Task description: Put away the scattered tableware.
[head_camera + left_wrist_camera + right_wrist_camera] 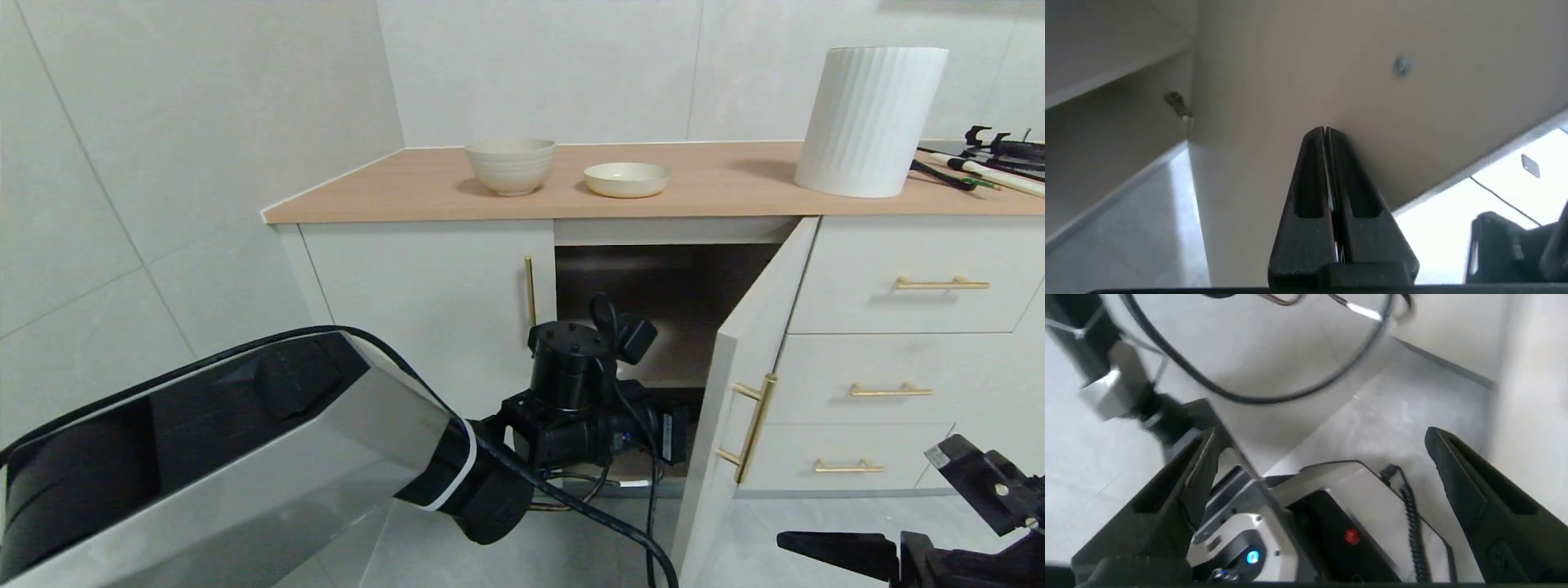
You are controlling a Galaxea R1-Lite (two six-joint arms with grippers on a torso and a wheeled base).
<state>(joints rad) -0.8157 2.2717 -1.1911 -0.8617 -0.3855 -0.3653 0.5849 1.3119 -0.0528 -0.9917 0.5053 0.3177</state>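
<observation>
Black fingers (1310, 180) of the left gripper (1325, 135) are pressed flat together with nothing between them, pointing at a pale inner panel; in the head view that arm sits low in the mouth of the open white cabinet (653, 286), its wrist hiding part of the inside. The right gripper (1323, 457) hangs low near the floor, fingers (1486, 498) spread wide and holding nothing. The white cabinet door with the brass bar handle (751, 343) is swung open. Both tableware pieces sit on the light wooden countertop (392, 192) above, near each other but apart: the beige ribbed ceramic bowl (511, 166) and the shallow cream dish (627, 179). A tall white ribbed cylinder (870, 121) stands further right. Judgement: early stage. The door is open, no dish has been picked up or visibly stowed, and both bowl and dish remain to be moved into storage and the door shut.
</observation>
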